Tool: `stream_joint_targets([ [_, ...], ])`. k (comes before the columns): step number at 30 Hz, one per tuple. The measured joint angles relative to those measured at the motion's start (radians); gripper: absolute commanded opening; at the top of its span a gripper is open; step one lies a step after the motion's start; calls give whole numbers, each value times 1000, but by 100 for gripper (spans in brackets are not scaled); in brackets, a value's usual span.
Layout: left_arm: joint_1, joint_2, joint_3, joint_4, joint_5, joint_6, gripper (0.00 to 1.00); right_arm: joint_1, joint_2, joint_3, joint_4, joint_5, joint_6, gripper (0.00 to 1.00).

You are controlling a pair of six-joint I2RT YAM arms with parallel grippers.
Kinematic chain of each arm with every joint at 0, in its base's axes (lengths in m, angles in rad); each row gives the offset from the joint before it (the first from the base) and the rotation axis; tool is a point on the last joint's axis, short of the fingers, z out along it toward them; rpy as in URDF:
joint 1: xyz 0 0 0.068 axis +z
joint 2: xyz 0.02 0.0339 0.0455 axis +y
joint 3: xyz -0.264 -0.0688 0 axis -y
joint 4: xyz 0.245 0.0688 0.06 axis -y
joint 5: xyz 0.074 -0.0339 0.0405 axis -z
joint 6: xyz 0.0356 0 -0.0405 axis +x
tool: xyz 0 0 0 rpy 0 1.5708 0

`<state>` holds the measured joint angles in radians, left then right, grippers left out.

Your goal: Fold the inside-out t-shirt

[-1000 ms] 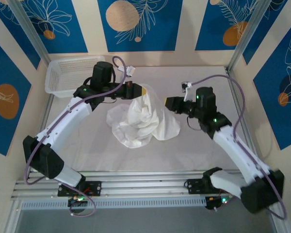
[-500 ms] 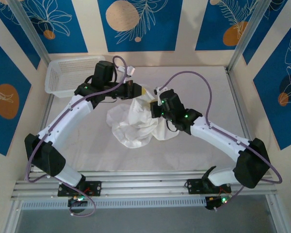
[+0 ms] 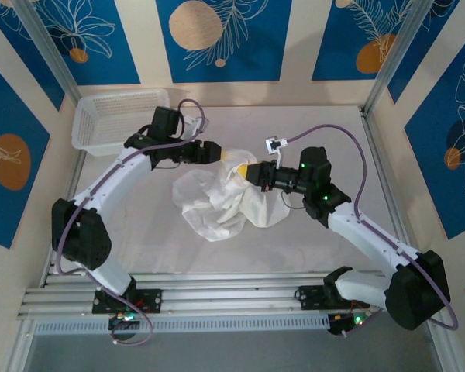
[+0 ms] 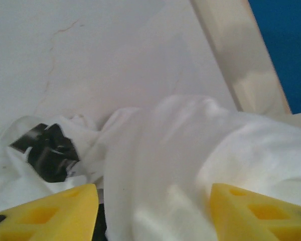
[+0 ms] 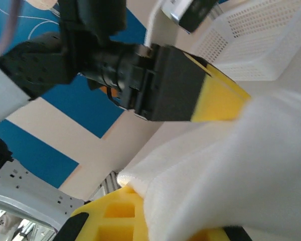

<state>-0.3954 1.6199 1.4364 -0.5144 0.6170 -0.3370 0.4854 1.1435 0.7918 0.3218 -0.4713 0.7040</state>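
The inside-out t-shirt (image 3: 217, 205) is a crumpled white heap on the table, with its upper end lifted toward both grippers. My right gripper (image 3: 246, 171) comes in from the right and is shut on that raised fold (image 5: 231, 165); cloth spills over its yellow finger (image 5: 115, 216). My left gripper (image 3: 219, 153) sits just left of it, facing it. Its yellow fingers (image 4: 50, 211) stand wide apart, and a band of white cloth (image 4: 160, 165) lies loosely between them. In the right wrist view the left gripper's black body (image 5: 170, 85) is close in front.
A white mesh basket (image 3: 112, 118) stands at the back left corner, also visible in the right wrist view (image 5: 261, 45). Frame posts and patterned walls close in the table on three sides. Bare tabletop (image 3: 325, 128) lies behind and to the right of the shirt.
My right arm swung in from the right and shut on the shirt's raised top. My left gripper, shut on that cloth before, has opened and drawn back slightly left.
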Motion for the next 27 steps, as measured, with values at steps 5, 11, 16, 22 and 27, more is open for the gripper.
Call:
stream_joint_targets([
  [5, 1, -173, -99, 6, -67, 33, 65, -35, 39, 0, 26, -23, 49, 0],
  [11, -77, -402, -205, 96, -35, 72, 65, -47, 50, 0, 24, -23, 60, 0],
  [16, -177, -283, -136, 111, -19, 139, 64, -47, 50, 6, 9, -24, 63, 0],
  [22, -196, -117, -100, 127, -43, 148, 0, -47, 50, 18, -26, -23, 63, 0],
  [27, -151, -135, -114, 224, -18, 1, 0, -87, 56, 0, -23, -41, 66, 3],
])
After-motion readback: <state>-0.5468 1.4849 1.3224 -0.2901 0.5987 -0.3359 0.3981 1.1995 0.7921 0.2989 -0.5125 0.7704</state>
